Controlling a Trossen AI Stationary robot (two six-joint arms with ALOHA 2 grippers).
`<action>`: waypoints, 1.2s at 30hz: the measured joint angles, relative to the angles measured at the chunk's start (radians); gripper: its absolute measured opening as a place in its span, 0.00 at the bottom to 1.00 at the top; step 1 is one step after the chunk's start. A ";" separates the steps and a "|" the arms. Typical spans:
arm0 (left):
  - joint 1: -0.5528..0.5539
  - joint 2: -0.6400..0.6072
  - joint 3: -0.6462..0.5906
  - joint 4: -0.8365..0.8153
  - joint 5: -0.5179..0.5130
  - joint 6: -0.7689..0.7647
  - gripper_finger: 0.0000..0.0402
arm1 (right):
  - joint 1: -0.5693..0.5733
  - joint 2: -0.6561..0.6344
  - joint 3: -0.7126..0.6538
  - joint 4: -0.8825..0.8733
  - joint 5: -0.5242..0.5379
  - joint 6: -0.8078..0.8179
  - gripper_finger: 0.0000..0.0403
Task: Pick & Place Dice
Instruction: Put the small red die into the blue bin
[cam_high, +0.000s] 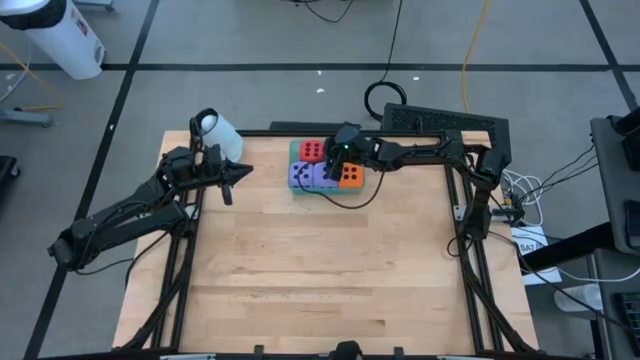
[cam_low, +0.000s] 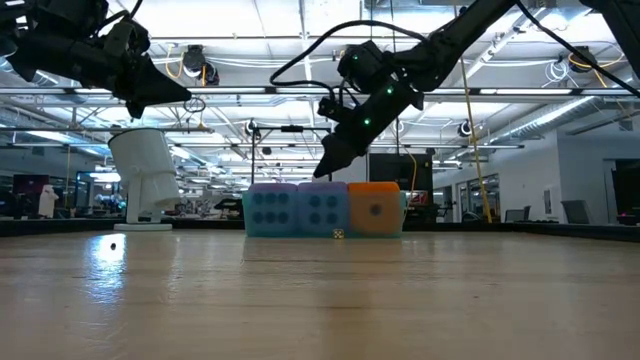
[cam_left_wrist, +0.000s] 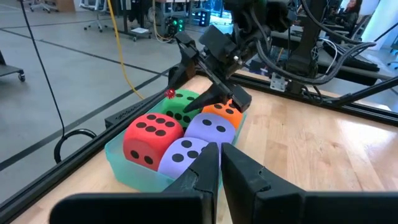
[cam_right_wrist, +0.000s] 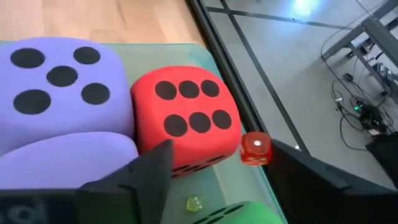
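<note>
Right gripper (cam_high: 334, 163) jaws open over teal plastic tray (cam_left_wrist: 134, 176) of soft pipped foam dice (cam_left_wrist: 151, 138), left gripper (cam_high: 243, 172) closed, empty, well apart.

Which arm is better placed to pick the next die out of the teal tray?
Right. Its end effector hangs open directly over the soft pipped dice in the teal plastic tray; the left end effector is shut, off to the side.

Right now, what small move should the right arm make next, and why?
Probably ease the small red die off the right claw: it clings to the tip of one open finger, above the teal tray, apparently not gripped yet. The left claw waits shut, off to the side.
</note>
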 joint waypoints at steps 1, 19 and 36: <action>0.000 0.000 0.000 0.000 0.000 0.000 0.06 | 0.000 0.000 0.000 0.000 0.008 0.008 0.61; 0.000 0.000 0.000 -0.005 0.000 -0.001 0.06 | -0.002 0.000 0.000 -0.015 0.003 0.006 0.08; -0.196 0.264 0.000 0.243 -0.084 -0.076 0.06 | -0.003 -0.003 -0.068 0.111 -0.190 -0.120 0.68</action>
